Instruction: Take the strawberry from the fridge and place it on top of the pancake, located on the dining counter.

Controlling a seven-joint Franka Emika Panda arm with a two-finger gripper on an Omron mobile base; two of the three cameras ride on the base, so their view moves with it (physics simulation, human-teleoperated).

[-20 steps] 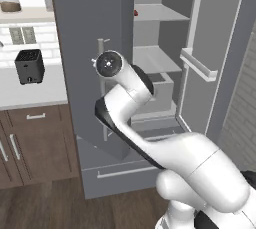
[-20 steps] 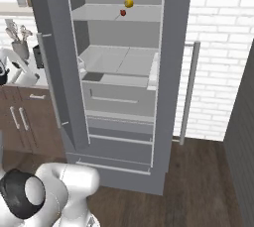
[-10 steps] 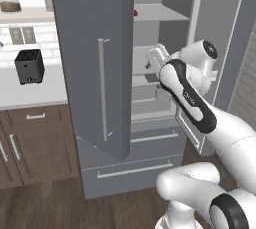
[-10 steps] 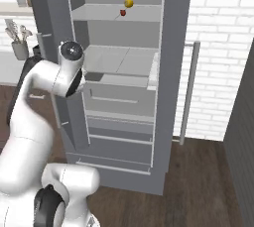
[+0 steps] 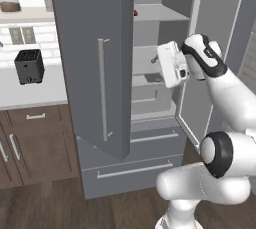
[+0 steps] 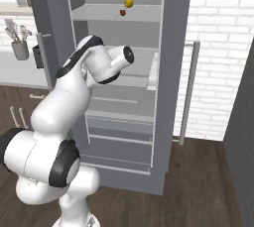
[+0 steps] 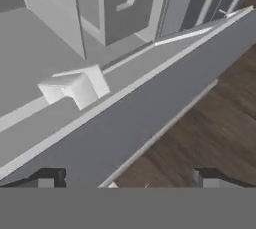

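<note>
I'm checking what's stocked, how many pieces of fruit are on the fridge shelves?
2: the strawberry and a yellow fruit just behind it, both on the upper shelf. More may be hidden.

White arm, dark joints

The arm point(image 5: 227, 93) is built of smooth, glossy white rounded shells, fat and tube-like, with black bands and caps where the segments meet. One big round black joint ring point(image 5: 218, 154) sits above the bulging white lower body, and a black collar point(image 5: 202, 59) wraps the link near the hand. The hand point(image 5: 171, 64) is a flat white block. In the right base view a small black disc point(image 6: 128, 55) caps the wrist.
</note>
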